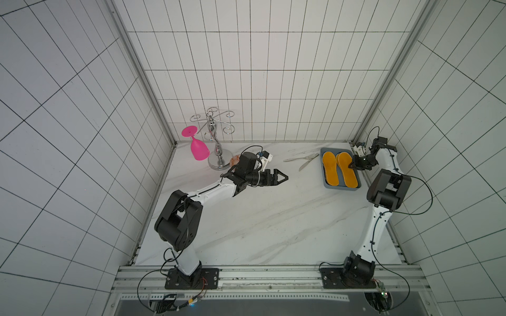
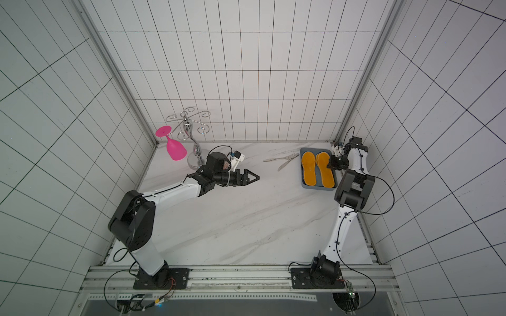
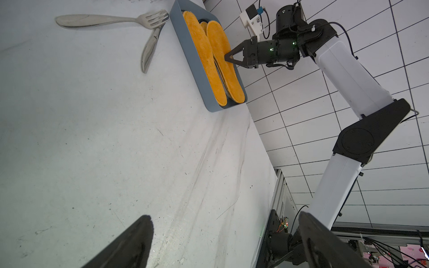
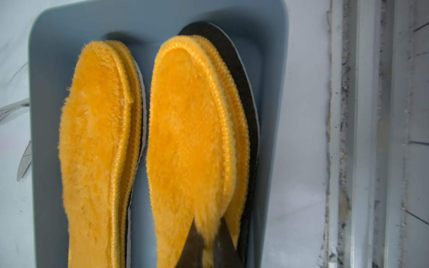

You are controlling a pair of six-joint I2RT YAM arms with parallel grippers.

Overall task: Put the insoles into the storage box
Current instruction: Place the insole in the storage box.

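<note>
The right gripper is clenching on the fleece at the near edge of the top orange insole, which is lying inside the storage box directly ahead of the fingertips. Whether the jaws are biting the sole itself or only the pile is hard to tell, as the picture is smeared there.

Beneath it, a second orange insole and a black insole are fanning out to one side of the jaws. The neighbouring stack is sitting on the opposite side.

If the arm is pulling away before the jaws part, or the fur is snagging on a fingertip, the top insole is likely riding back out. It could also be dragging the loose layers over the wall or sliding the light box.

The left gripper is hanging spread wide and empty, well apart from the box, so it is steadying nothing.
</note>
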